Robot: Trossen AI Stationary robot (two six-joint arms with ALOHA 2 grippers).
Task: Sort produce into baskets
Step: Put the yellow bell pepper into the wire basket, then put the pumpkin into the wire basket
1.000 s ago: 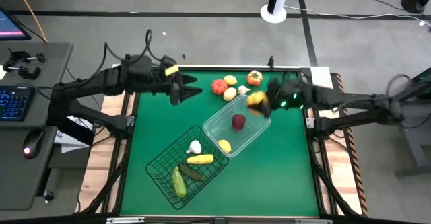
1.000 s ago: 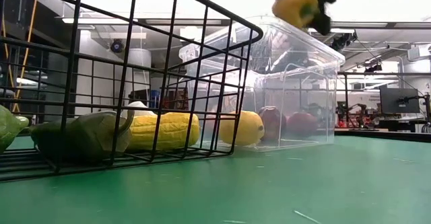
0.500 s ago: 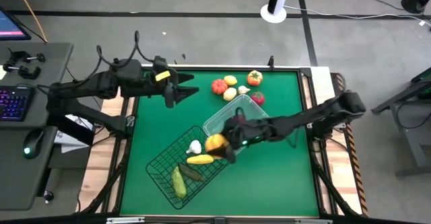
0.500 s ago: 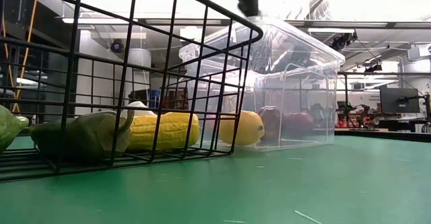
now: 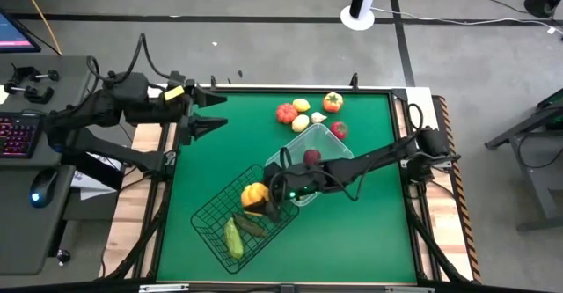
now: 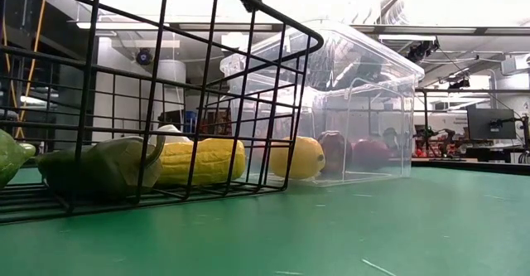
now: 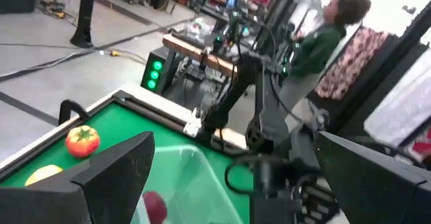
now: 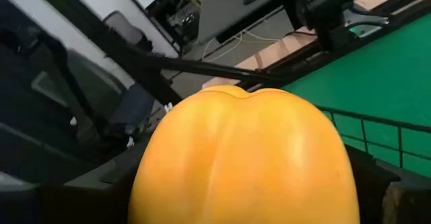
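Over wire basket (image 5: 236, 221), right gripper (image 5: 266, 203) holding orange pepper (image 5: 254, 195)

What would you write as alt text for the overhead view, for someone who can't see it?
Seen from above, the right gripper holds an orange-yellow pepper over the black wire basket, beside the clear plastic basket on the green table. The left gripper waits open at the table's far-left edge; six pieces of produce lie loose beyond the baskets.

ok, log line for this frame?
right gripper: shut on orange pepper, over wire basket | left gripper: open, idle at table's left edge | loose produce: table's far side
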